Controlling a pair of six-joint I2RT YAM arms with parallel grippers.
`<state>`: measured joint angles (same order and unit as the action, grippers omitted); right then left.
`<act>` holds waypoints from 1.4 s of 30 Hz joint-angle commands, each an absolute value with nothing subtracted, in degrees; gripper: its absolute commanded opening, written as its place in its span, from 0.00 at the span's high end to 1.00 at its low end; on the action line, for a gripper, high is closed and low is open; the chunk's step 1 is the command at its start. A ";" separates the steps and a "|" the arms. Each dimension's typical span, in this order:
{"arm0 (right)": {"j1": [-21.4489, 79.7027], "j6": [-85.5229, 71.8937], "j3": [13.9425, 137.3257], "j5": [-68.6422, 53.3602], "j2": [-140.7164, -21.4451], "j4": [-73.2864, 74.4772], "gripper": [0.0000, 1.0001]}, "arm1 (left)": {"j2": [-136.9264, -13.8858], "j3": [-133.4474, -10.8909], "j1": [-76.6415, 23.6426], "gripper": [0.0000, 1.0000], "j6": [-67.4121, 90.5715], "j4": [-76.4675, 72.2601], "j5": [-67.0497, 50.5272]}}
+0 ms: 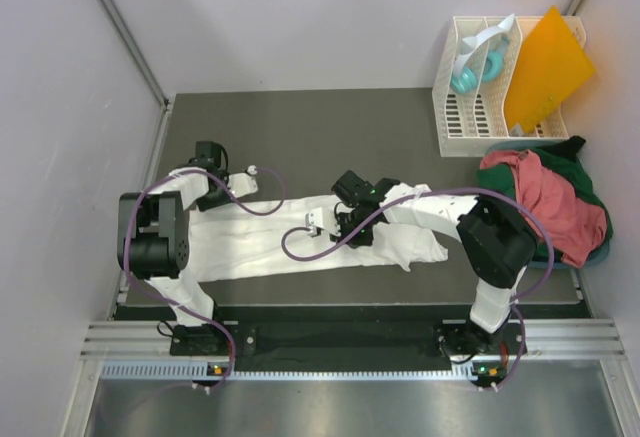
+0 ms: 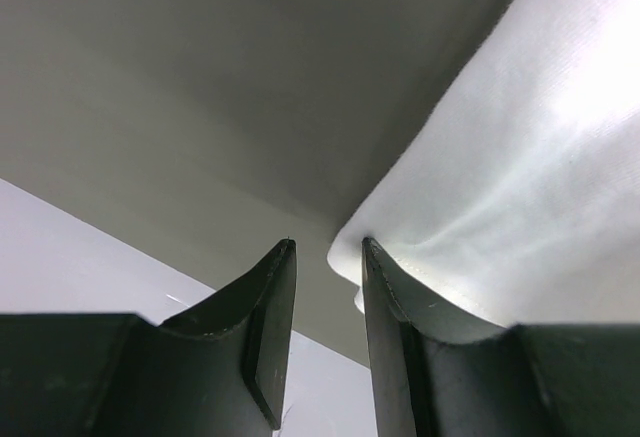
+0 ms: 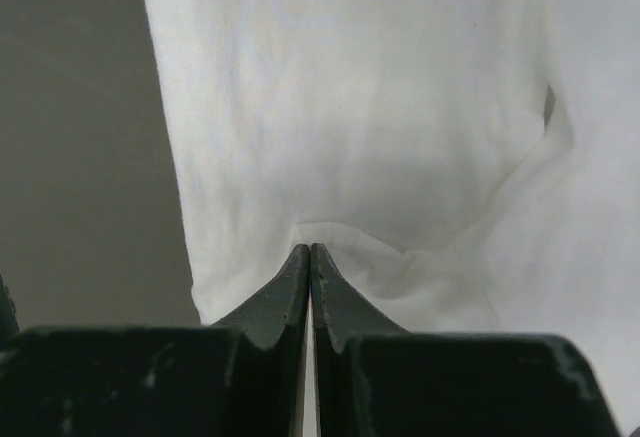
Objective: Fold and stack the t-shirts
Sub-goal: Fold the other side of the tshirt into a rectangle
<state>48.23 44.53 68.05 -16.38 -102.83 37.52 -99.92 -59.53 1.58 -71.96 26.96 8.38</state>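
Large white soft-cloth t-shirt [image 1: 265,242]: light, limp, likely to sag; best gripped at hem corners. Left gripper [image 2: 328,247] narrowly parted beside edge; right gripper [image 3: 310,249] closed, pinching puckered cloth.

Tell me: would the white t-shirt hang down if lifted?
Probably floppy: the white t-shirt puckers where the right gripper pinches it. Likely light, since it lies thin and flat. Lifted at one point, most may hang.

You see only slivers of dark green t-shirt [image 1: 578,153] under the salmon-red t-shirt [image 1: 545,202]; the right arm [image 1: 440,205] partly hides the white t-shirt [image 1: 250,247].
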 commanded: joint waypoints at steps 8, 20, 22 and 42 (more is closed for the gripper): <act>49.22 48.69 77.16 -20.38 -100.73 47.01 1.00 | -101.42 -61.35 2.20 0.62 -72.51 25.31 7.30; 49.04 52.29 81.82 -25.31 -102.03 55.37 1.00 | -102.57 -61.79 2.20 0.62 -72.16 24.87 7.03; 48.96 52.56 82.96 -25.66 -102.83 56.94 0.79 | -102.74 -61.79 2.20 0.62 -72.51 24.87 7.21; 23.65 37.62 87.62 -20.65 -104.67 46.22 1.00 | -99.32 -67.24 2.90 0.70 -70.74 26.45 4.49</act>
